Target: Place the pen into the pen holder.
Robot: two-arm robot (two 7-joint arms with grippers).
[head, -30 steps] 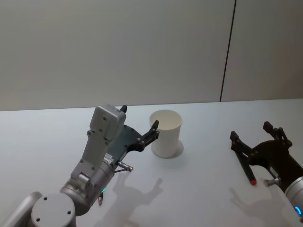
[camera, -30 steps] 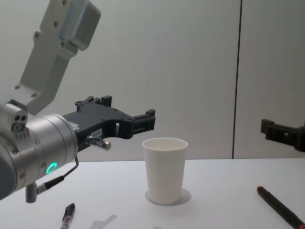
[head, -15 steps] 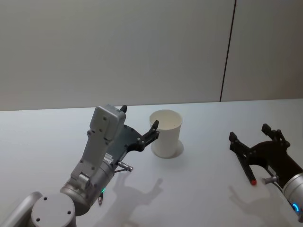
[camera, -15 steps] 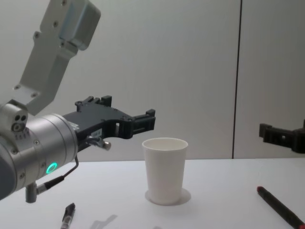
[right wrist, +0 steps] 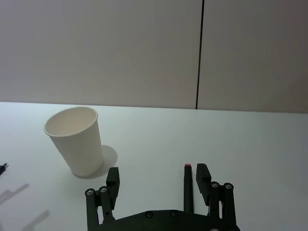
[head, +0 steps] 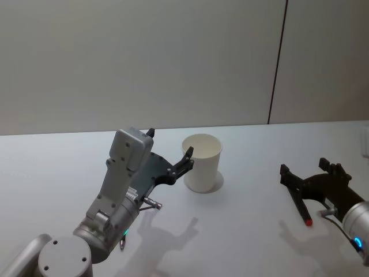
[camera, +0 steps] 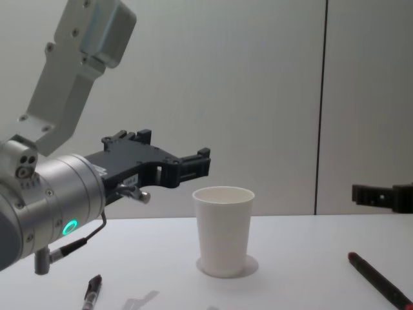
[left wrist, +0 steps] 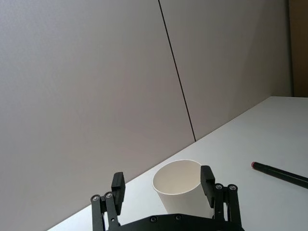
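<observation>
The pen, black with a red end, lies flat on the white table at the right; it is also in the chest view. My right gripper hangs open just above it, and in the right wrist view the pen lies between the fingers, close to one of them. The pen holder, a white paper cup, stands upright at the table's middle. My left gripper is held open in the air right beside the cup, and the cup shows between its two fingers.
A second dark pen lies on the table at the front left, under my left arm. The white table runs back to a plain grey wall with a vertical seam.
My right gripper has come down a little toward the pen and stayed open. The left arm, the cup and both pens have not moved.
</observation>
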